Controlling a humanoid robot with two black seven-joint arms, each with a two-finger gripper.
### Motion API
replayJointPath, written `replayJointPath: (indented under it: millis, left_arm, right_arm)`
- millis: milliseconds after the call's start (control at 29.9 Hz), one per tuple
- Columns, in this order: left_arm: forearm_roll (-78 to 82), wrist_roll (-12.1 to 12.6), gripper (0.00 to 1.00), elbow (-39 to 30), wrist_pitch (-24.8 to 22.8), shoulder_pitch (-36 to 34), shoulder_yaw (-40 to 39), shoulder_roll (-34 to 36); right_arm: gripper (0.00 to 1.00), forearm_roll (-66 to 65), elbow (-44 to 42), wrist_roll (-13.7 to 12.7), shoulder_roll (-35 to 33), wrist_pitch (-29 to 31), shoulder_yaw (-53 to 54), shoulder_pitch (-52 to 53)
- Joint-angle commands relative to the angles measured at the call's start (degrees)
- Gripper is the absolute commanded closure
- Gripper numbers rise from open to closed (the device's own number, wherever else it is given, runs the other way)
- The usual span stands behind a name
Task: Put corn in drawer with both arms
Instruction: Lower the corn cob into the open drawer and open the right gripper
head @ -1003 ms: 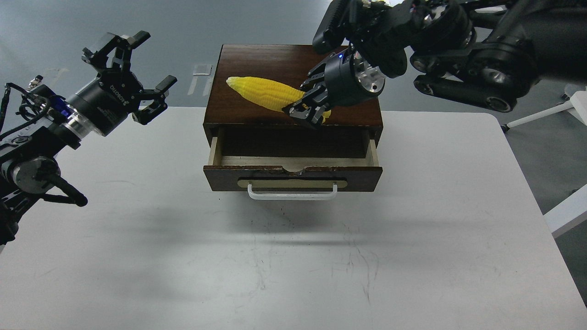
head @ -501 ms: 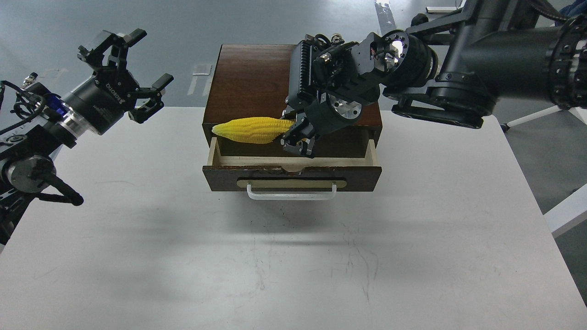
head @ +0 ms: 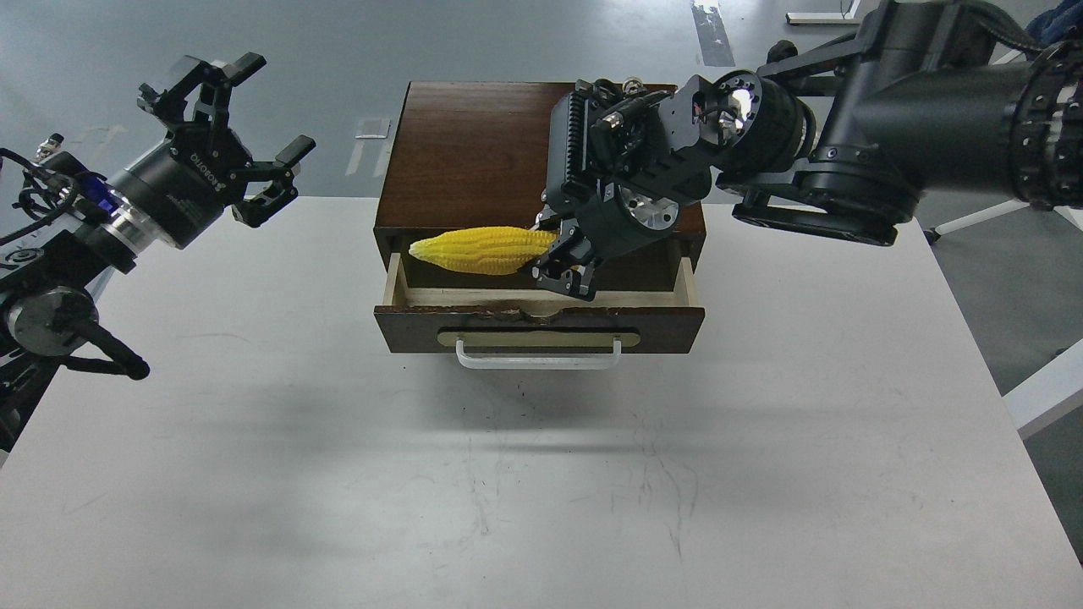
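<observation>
The yellow corn (head: 482,250) lies level, its tip to the left, over the back of the open drawer (head: 541,298) of the dark brown box (head: 474,152). My right gripper (head: 565,269) is shut on the corn's thick right end and holds it at the drawer opening. The drawer has pale wood inside, a chipped top edge and a white handle (head: 539,359). My left gripper (head: 241,135) is open and empty, raised left of the box above the table's back left part.
The box stands at the back middle of the white table (head: 541,474). My right arm (head: 846,144) reaches over the box's right side. A white stand leg (head: 998,216) is on the floor at the right.
My right gripper carried the corn from the box's top down and forward to the drawer opening, then shifted it slightly right and lower. My left gripper has barely moved.
</observation>
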Motion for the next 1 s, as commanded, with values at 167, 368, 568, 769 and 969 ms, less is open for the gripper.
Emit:
replayJointPath:
  millis: [167,368,568,769,969]
  left_arm:
    - [0.0,0.0,0.02,0.0,0.0,0.0,-0.4,0.0]
    - [0.0,0.0,0.02,0.0,0.0,0.0,-0.4,0.0]
    - [0.0,0.0,0.02,0.0,0.0,0.0,-0.4,0.0]
    - [0.0,0.0,0.02,0.0,0.0,0.1,-1.1,0.0]
    - [0.0,-0.2,0.02,0.0,0.0,0.1,-1.1,-0.1]
  right_arm:
    - [0.37,0.3,0.3,0.0,-0.1,-0.1,0.1,-0.2]
    - [0.33,0.4,0.4,0.0,0.0,-0.2,0.1,-0.2]
    - [0.31,0.8,0.7,0.0,-0.1,-0.5,0.5,0.2]
    - [0.24,3.4,0.6,0.0,-1.6,-0.5,3.1,0.7]
    - [0.04,21.4,1.0,0.0,-6.9,0.2,8.3,0.8]
